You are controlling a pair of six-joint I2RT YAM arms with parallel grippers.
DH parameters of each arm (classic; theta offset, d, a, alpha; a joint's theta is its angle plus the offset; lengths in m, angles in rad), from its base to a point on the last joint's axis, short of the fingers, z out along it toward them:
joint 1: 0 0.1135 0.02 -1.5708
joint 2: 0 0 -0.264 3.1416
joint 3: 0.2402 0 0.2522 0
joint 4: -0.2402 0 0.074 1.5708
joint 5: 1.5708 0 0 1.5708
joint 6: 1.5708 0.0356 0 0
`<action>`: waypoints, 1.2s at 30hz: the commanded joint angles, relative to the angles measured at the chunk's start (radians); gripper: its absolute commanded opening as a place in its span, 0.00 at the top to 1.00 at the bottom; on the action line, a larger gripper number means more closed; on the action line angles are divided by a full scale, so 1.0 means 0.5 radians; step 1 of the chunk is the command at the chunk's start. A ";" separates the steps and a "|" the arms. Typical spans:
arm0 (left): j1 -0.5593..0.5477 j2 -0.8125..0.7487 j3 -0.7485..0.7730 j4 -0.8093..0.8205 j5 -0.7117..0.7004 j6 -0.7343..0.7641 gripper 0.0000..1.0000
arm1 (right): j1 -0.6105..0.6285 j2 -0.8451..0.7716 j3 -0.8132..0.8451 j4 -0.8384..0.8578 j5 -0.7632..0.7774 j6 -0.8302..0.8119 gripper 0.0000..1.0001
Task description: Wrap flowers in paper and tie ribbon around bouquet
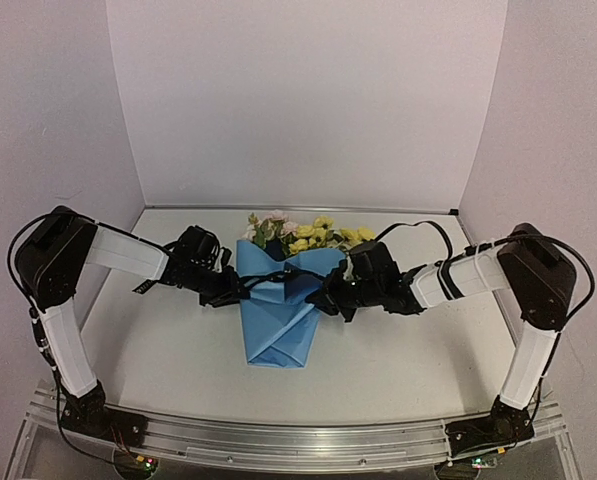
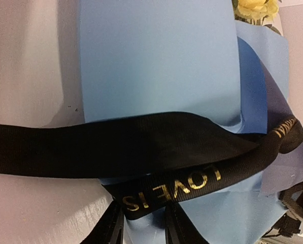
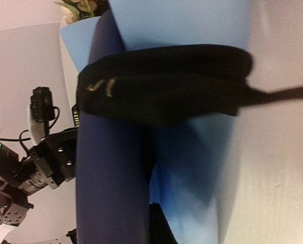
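The bouquet lies in the middle of the table: yellow and pink flowers (image 1: 303,232) stick out of a light blue paper (image 1: 278,325) cone. The black ribbon (image 1: 278,277) crosses the cone's upper part. My left gripper (image 1: 230,290) sits at the cone's left edge. In the left wrist view its fingers (image 2: 110,229) stand apart, with the lettered end of the ribbon (image 2: 156,193) lying between them over the paper (image 2: 156,56). My right gripper (image 1: 325,298) is at the cone's right edge. A navy fold of the paper (image 3: 110,178) covers its jaws; one finger (image 3: 160,229) shows below the ribbon (image 3: 161,84).
The white table (image 1: 168,350) is walled in at the back and on both sides. A metal rail (image 1: 298,440) carries the arm bases along the near edge. The left arm (image 3: 44,162) shows beyond the bouquet in the right wrist view. A ribbon tail (image 2: 19,150) runs off leftward.
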 commanded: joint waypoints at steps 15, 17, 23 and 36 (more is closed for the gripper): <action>-0.033 -0.067 0.201 -0.210 -0.052 0.147 0.66 | 0.002 -0.301 0.124 -0.611 0.235 -0.411 0.50; -0.033 -0.098 0.230 -0.277 -0.060 0.187 0.64 | 0.006 -0.391 0.115 -0.798 0.327 -0.482 0.45; -0.045 -0.225 0.271 -0.405 -0.001 0.292 0.61 | 0.041 -0.635 0.135 -1.262 0.678 -0.753 0.31; -0.294 -0.035 0.522 -0.349 0.218 0.331 0.71 | 0.007 -0.066 0.891 -1.402 0.929 -1.663 0.31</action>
